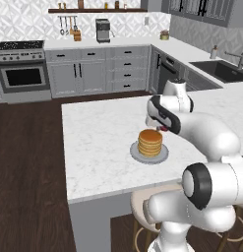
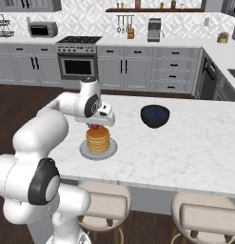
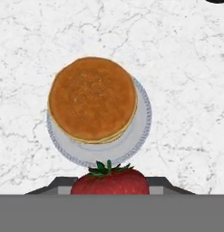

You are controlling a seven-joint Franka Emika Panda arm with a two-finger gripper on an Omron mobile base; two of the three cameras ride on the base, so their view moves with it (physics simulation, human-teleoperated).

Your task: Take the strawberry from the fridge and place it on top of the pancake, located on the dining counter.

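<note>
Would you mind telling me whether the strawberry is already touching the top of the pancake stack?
Apart. In the right base view the strawberry, held in the hand, hangs just above the pancake; the hand view shows the stack's top bare.

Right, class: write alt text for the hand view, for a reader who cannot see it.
A red strawberry with green leaves sits between the gripper fingers at the bottom, above a stack of golden-brown pancakes on a round grey plate, on a white marble counter.
</note>
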